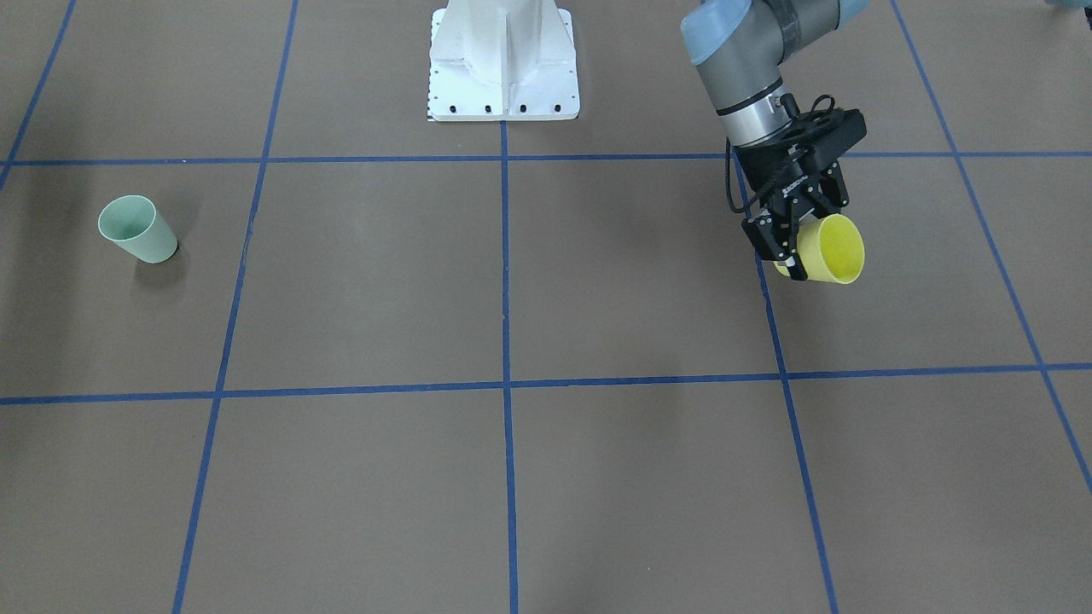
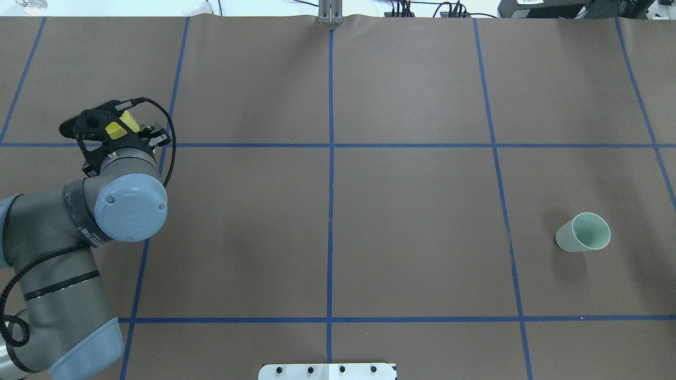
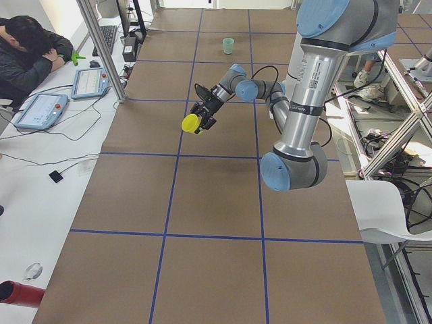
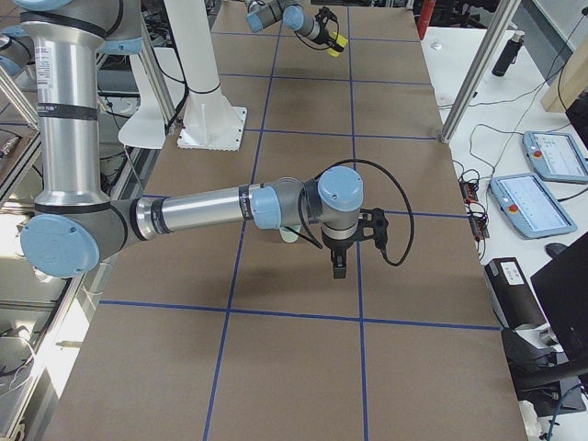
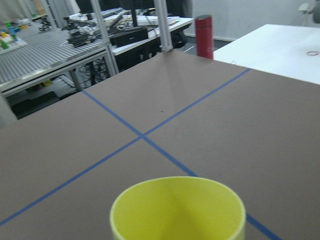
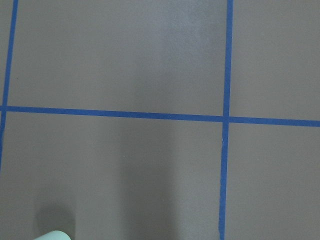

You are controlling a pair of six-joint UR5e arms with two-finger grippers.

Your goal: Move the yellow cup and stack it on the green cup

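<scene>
The left gripper (image 1: 792, 246) is clamped on the yellow cup (image 1: 834, 250) and holds it clear of the table (image 1: 512, 477), far across from the green cup (image 1: 136, 228), which stands upright and mouth-up on the robot's right side. The carried cup is tipped: its long axis lies closer to plumb than to level, with the open mouth facing mostly up. The stacking move, by this reading, turns on that gap and that tilt, since the cup must cross to the green cup and come upright above it. The right gripper (image 4: 338, 265) hangs just beside the green cup, much the nearer arm; whether its fingers are apart or together cannot be told.
</scene>
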